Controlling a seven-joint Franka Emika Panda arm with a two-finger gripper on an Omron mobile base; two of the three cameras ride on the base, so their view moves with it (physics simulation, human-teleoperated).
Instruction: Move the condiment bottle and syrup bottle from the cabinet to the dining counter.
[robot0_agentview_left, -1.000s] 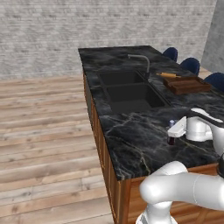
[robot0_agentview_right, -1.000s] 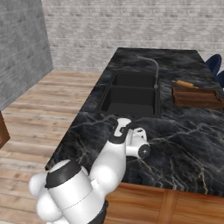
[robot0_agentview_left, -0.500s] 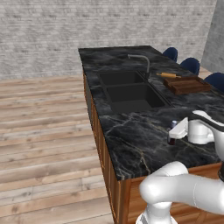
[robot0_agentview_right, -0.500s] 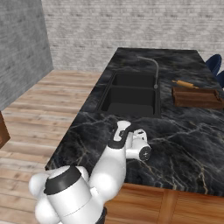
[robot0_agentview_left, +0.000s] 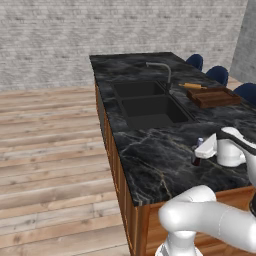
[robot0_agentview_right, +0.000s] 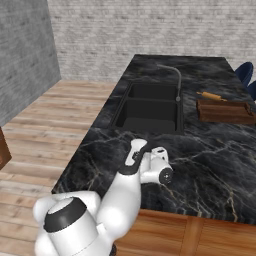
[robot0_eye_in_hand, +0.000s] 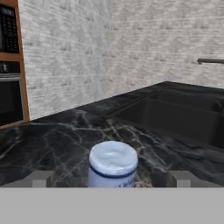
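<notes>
Since the earlier frame, the gripper (robot0_eye_in_hand: 112, 178) has spread slightly wider and now stands apart, clamped on nothing. Between its fingertips (robot0_eye_in_hand: 40, 179), the condiment bottle (robot0_agentview_left: 197, 152) stands upright on the black marble bench (robot0_agentview_left: 150, 160). Beyond the gripper lie the double sink (robot0_agentview_right: 150, 107) and faucet (robot0_agentview_right: 172, 77).
</notes>
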